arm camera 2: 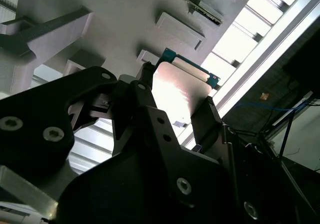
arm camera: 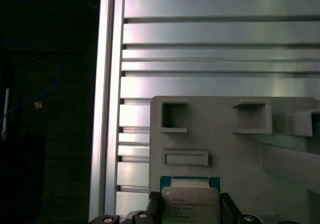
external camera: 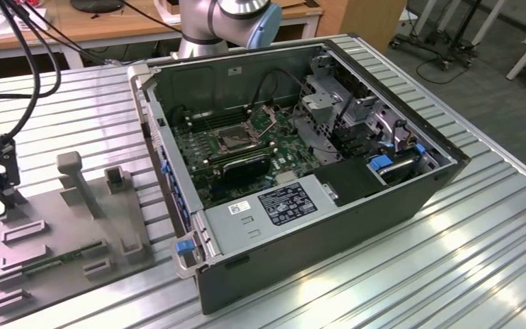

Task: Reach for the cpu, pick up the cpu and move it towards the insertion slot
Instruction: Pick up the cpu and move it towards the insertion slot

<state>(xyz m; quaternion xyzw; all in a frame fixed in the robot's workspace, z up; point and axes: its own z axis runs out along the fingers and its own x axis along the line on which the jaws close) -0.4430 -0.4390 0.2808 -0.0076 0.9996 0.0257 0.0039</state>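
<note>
Cpu (arm camera 2: pixel 181 93) is clamped by two opposite edges between the fingers of the gripper (arm camera 2: pixel 177 88) at the grey holder plate (arm camera: pixel 225 154), probably to keep its flat faces untouched, well apart from the insertion slot (external camera: pixel 231 140).

Cropped by the picture's edge partway across the cpu (arm camera: pixel 190 200) in the first wrist view, both side edges covered by the fingers (arm camera: pixel 155 204), print on its top too small to make out. Masked at the cpu's lower corners by the same dark fingers in the second wrist view. In the exterior view, cut off at the top edge through the arm (external camera: pixel 203 31); too small to tell any detail inside the insertion slot (external camera: pixel 233 140).
</note>
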